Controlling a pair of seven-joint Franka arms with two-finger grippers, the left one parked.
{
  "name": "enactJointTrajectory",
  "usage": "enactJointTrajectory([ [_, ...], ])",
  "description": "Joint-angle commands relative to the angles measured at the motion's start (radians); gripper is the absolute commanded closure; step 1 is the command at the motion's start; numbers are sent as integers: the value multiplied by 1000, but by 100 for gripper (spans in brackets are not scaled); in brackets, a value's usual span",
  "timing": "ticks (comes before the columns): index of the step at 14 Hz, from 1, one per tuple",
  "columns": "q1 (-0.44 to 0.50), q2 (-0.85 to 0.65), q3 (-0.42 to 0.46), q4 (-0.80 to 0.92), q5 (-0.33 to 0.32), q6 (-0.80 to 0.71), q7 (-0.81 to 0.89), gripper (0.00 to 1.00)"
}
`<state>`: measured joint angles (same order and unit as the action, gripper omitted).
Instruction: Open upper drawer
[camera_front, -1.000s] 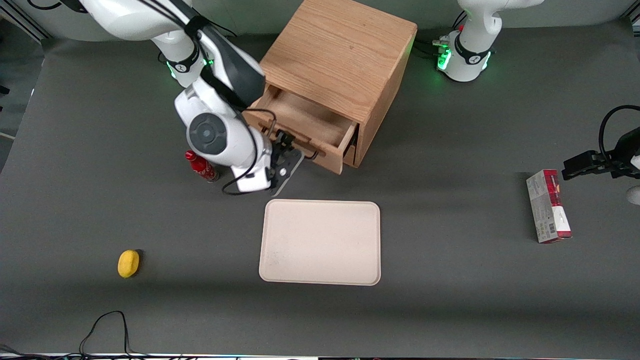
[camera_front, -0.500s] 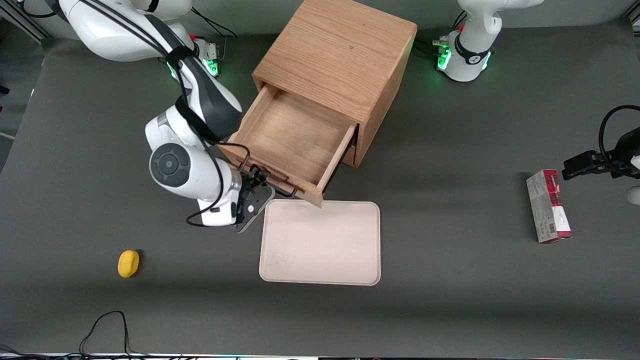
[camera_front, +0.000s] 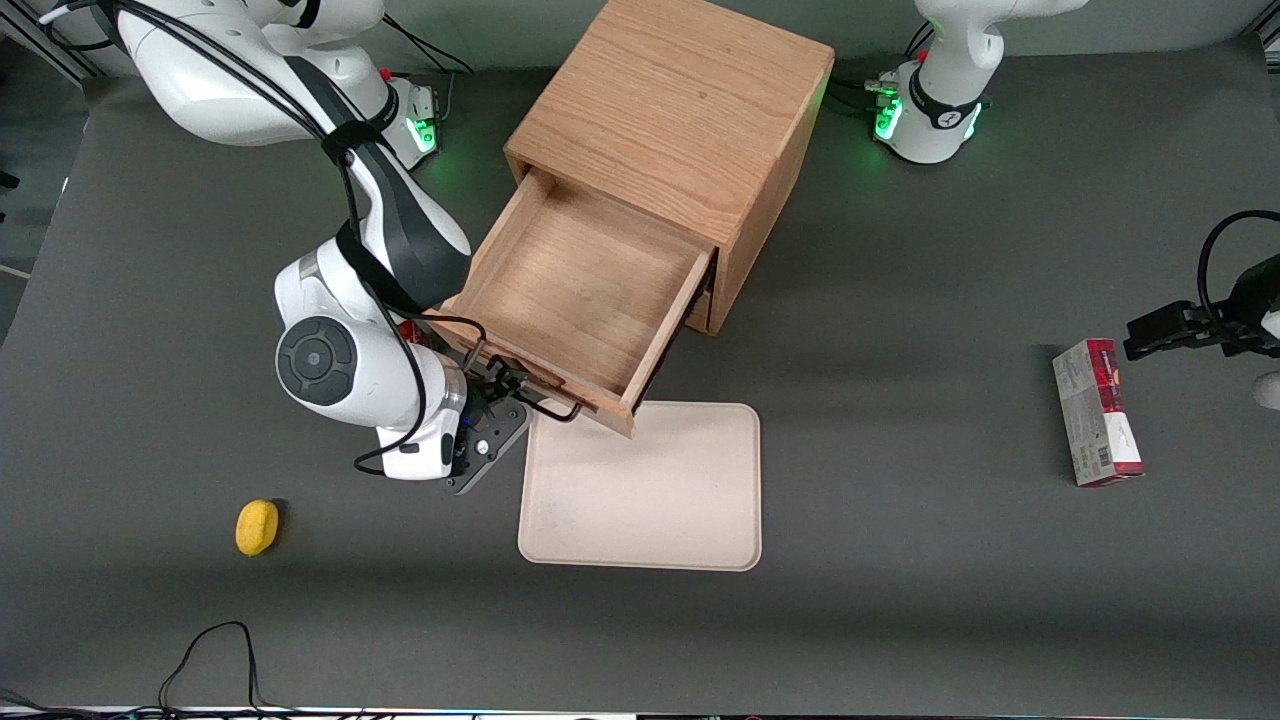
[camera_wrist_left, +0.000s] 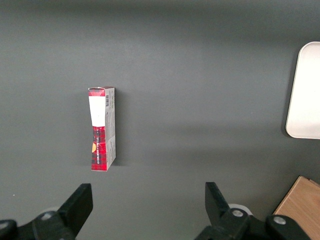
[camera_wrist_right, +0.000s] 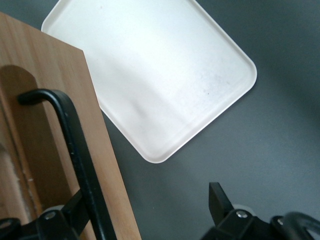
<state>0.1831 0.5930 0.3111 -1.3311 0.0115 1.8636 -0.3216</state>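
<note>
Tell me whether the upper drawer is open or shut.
Open: the upper drawer is pulled far out of the cabinet, its empty bottom showing. The hand is at its black handle.

The gripper (camera_front: 508, 392) sits at the pulled-out upper drawer's (camera_front: 578, 290) handle (camera_front: 525, 392).

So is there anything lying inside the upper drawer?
No, the upper drawer shows only its bare wooden floor, with the claw at its black handle.

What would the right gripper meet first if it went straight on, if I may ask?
Probably the upper drawer front by its handle; the open gripper sits close, depth unclear.
</note>
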Motion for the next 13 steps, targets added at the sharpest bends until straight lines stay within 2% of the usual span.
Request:
enactJointTrajectory([
  [1,10,-39,-3,53,-27,-35,4,0],
  [3,9,-62,-3,96,-68,-49,4,0],
  [5,7,-94,-4,113,-71,-102,7,0],
  [8,1,-195,-88,101,-62,-112,88,0],
  [10,-1,-312,-139,-15,-59,-178,95,0],
  [13,-1,-511,-205,-270,-53,-149,365,0],
])
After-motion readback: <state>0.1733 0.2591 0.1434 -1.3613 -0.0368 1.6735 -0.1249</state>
